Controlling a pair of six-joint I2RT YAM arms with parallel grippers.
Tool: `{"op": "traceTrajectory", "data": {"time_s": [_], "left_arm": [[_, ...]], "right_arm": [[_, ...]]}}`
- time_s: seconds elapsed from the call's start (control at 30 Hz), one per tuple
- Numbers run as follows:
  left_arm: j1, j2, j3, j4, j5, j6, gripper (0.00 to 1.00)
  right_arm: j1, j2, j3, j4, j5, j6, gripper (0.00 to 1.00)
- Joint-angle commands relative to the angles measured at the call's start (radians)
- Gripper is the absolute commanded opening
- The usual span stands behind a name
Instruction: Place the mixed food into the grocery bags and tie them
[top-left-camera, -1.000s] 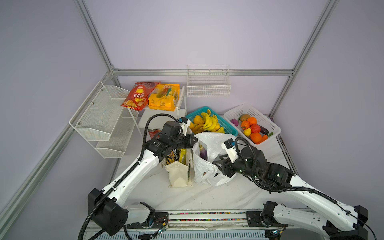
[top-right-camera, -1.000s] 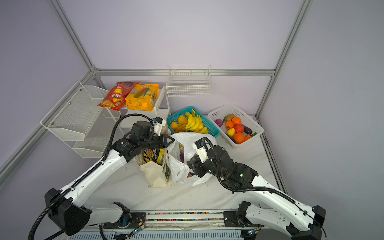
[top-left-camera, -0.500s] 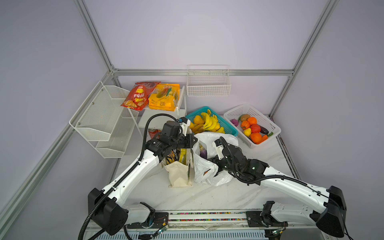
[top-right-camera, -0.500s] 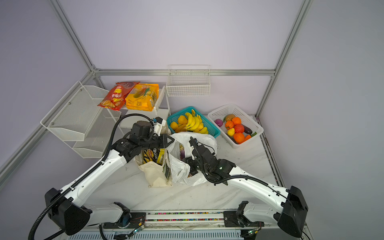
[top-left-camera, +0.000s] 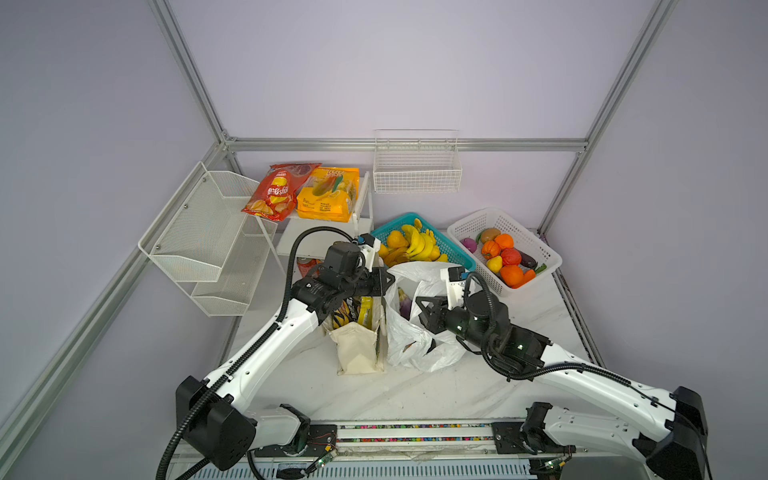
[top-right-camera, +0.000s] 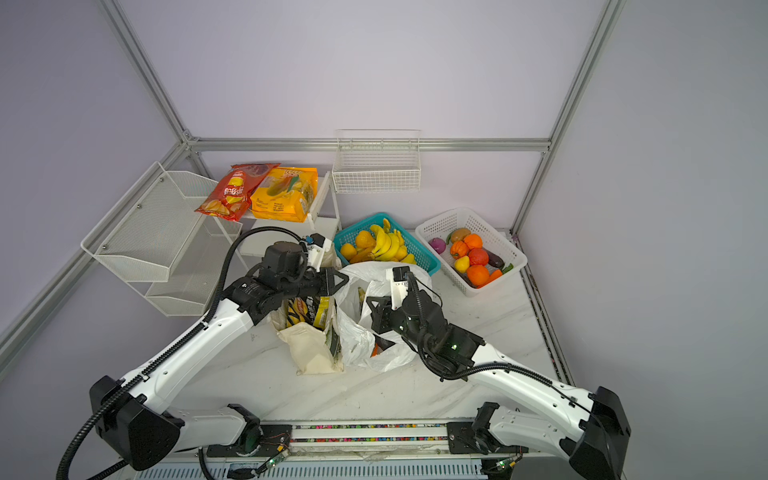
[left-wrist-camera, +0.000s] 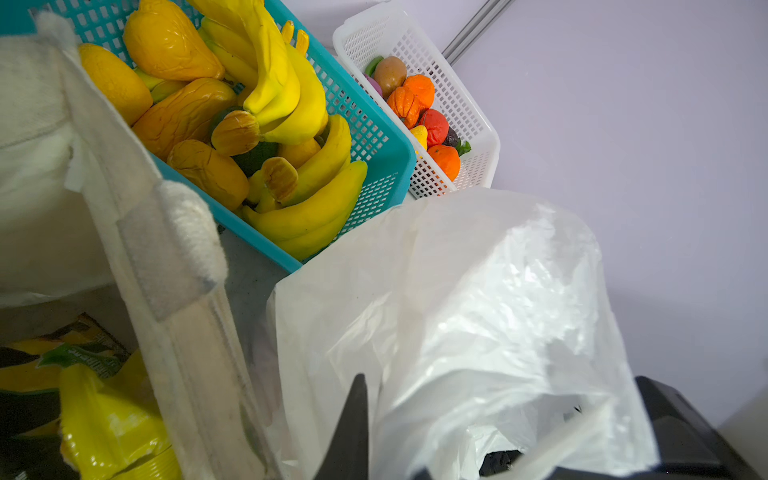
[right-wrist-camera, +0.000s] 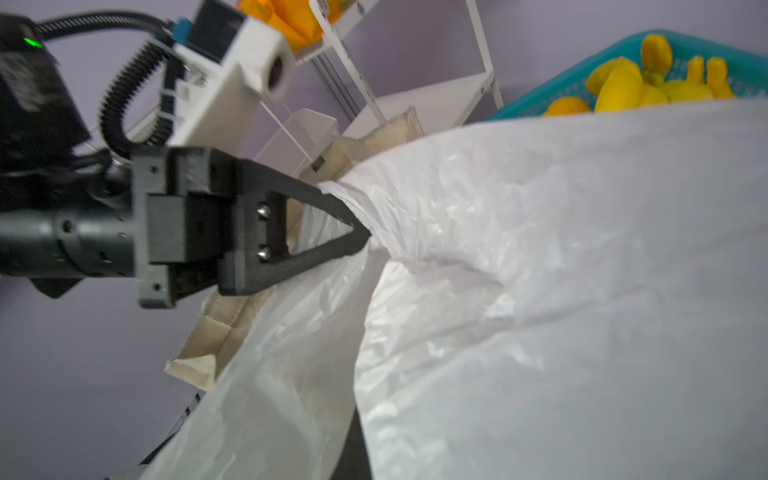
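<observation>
White marbled tabletop (top-left-camera: 415, 395), lilac walls (top-left-camera: 415, 62), aluminium frame (top-left-camera: 415, 144)

Upright cream tote (top-left-camera: 359, 351) with black chip bag (top-left-camera: 341, 312) inside, against open white plastic bag (top-left-camera: 405, 345) with purple eggplant (top-left-camera: 404, 304).

The left arm (top-left-camera: 266, 345) rises from its base at the near edge and reaches forward and inward with the wrist about level. The left end effector (top-left-camera: 390, 279) points toward the middle, and whether its jaws are parted is unclear. The right arm (top-left-camera: 602, 388) stretches low and leftward, elbow bent. The right end effector (top-left-camera: 419, 302) is closed, near the other's tips but apart from them.
</observation>
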Motion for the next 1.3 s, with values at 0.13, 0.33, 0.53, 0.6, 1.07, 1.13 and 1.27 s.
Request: {"op": "traceTrajectory", "data": {"time_s": [0.13, 0.33, 0.53, 0.6, 1.07, 1.13, 1.27], "left_arm": [[0.007, -0.125, 0.070, 0.078, -0.144, 0.056, 0.77], [0.006, -0.321, -0.065, 0.219, -0.124, 0.182, 0.87], [-0.006, -0.535, -0.218, 0.200, 0.067, 0.398, 0.87], [-0.019, -0.599, -0.259, 0.164, 0.125, 0.465, 0.87], [-0.375, -0.504, -0.240, 0.062, 0.023, 0.897, 1.00], [-0.402, -0.462, -0.217, 0.063, -0.012, 0.922, 1.00], [-0.450, -0.403, -0.196, 0.088, -0.038, 0.946, 0.94]], "right_arm": [[-0.069, -0.042, 0.142, -0.067, -0.076, -0.038, 0.00], [-0.196, 0.007, 0.207, -0.061, -0.231, 0.029, 0.00], [-0.271, 0.044, 0.221, -0.057, -0.255, 0.067, 0.00], [-0.281, 0.055, 0.228, -0.057, -0.253, 0.066, 0.00], [-0.289, 0.089, 0.233, -0.056, -0.264, 0.052, 0.00], [-0.289, 0.088, 0.227, -0.056, -0.268, 0.052, 0.00], [-0.291, 0.084, 0.217, -0.054, -0.268, 0.046, 0.00]]}}
